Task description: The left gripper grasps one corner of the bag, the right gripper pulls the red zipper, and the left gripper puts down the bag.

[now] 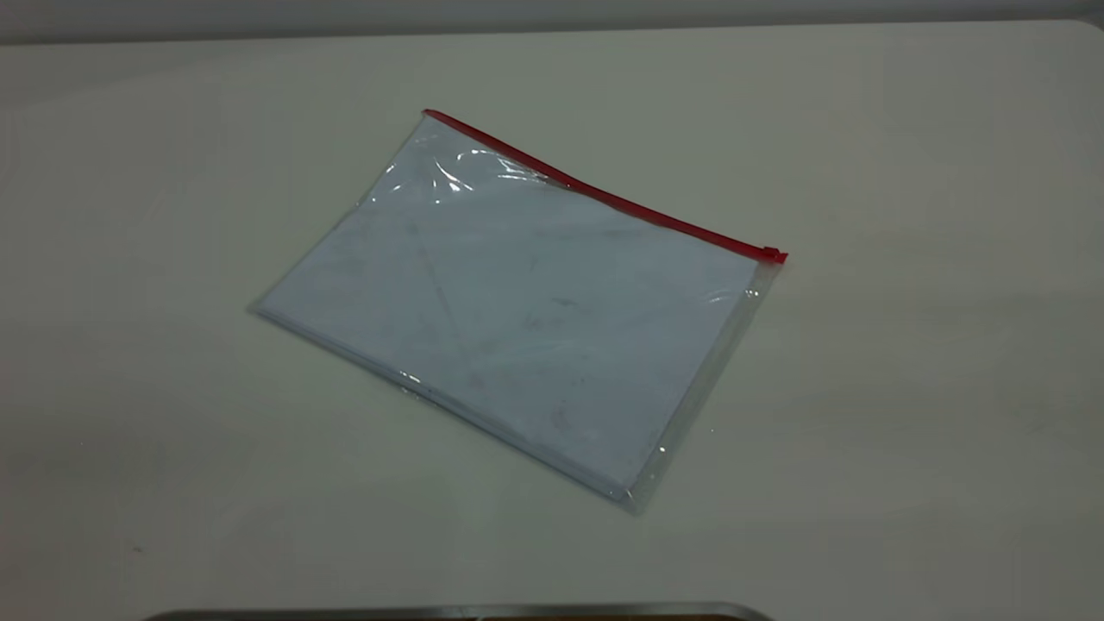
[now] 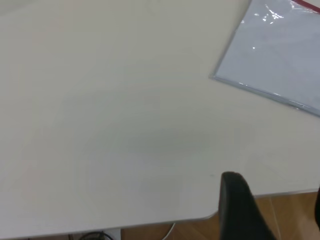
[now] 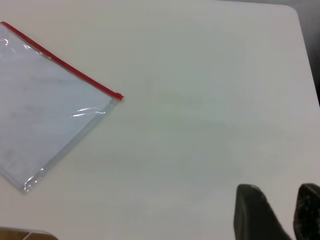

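The bag (image 1: 517, 302) lies flat on the white table, a clear pouch with white paper inside. The red zipper (image 1: 604, 194) runs along its far long edge, with the slider tab (image 1: 772, 254) at the right end. Neither gripper shows in the exterior view. The left gripper (image 2: 275, 200) is open and empty, hovering over the table's edge, far from the bag (image 2: 280, 55). The right gripper (image 3: 277, 200) is open and empty above bare table, well away from the bag (image 3: 45, 115), its zipper (image 3: 65, 65) and the slider (image 3: 117, 96).
The white table (image 1: 906, 388) surrounds the bag on all sides. A dark metal edge (image 1: 448, 612) lies along the near side. The left wrist view shows the table's rounded corner (image 2: 207, 216) and wooden floor (image 2: 295, 215) beyond it.
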Robot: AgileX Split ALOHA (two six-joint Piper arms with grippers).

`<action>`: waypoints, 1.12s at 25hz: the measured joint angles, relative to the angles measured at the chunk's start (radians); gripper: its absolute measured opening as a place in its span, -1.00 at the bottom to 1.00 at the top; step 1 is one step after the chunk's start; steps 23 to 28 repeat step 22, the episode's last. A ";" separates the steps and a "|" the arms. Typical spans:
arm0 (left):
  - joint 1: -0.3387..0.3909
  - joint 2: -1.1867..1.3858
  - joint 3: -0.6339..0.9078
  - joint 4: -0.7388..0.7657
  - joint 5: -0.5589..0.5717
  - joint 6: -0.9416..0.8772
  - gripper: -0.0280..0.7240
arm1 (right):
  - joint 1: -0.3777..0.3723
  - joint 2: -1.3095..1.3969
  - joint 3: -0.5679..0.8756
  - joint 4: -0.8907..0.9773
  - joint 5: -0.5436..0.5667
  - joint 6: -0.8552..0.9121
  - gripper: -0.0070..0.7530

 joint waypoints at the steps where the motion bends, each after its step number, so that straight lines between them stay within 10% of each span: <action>1: -0.011 0.000 0.000 0.000 0.000 0.000 0.22 | 0.000 0.000 0.000 -0.001 0.000 0.000 -0.36; 28: -0.121 -0.001 0.000 0.000 0.000 0.000 0.22 | -0.002 0.000 0.000 -0.002 -0.001 -0.003 -0.35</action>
